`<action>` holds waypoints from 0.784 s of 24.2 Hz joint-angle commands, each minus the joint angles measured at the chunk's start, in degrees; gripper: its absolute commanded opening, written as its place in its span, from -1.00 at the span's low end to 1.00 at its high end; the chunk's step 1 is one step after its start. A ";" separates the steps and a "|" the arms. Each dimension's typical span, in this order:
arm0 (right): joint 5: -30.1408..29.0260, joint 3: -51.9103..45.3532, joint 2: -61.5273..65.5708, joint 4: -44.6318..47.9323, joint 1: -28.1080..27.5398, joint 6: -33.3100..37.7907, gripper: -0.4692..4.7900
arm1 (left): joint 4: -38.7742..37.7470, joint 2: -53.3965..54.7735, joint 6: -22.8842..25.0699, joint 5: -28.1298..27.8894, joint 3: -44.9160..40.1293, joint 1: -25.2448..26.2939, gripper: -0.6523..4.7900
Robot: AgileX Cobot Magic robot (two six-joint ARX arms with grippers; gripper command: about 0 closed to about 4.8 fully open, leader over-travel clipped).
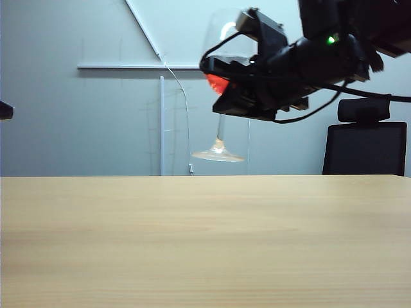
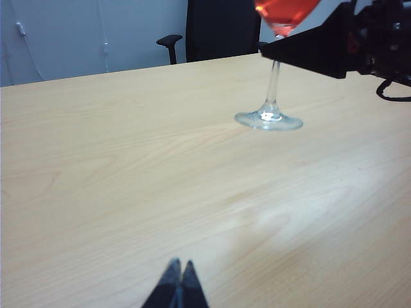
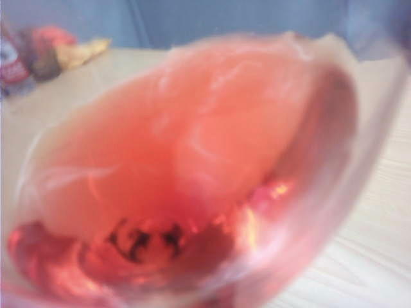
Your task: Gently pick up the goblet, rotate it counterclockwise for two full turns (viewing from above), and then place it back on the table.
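The goblet [image 1: 220,131] is a clear stemmed glass with red liquid in its bowl. It hangs tilted, its round foot clear above the beige table [image 1: 205,244]. My right gripper [image 1: 221,96] is shut on the goblet at the base of the bowl, reaching in from the right. The left wrist view shows the stem and foot [image 2: 268,120] under the black right gripper [image 2: 282,48]. In the right wrist view the blurred bowl with red liquid [image 3: 192,160] fills the picture and hides the fingers. My left gripper [image 2: 178,264] is shut and empty, well above the table and far from the goblet.
A black office chair [image 1: 366,147] stands behind the table's far edge on the right. A white pipe and a thin cable [image 1: 162,122] run down the grey wall. Some colourful items [image 3: 38,48] lie blurred at a far corner of the table.
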 commanded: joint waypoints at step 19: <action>-21.81 -0.87 2.45 -0.22 0.48 -15.32 -0.84 | 0.26 0.09 0.02 0.24 0.22 -0.09 -0.78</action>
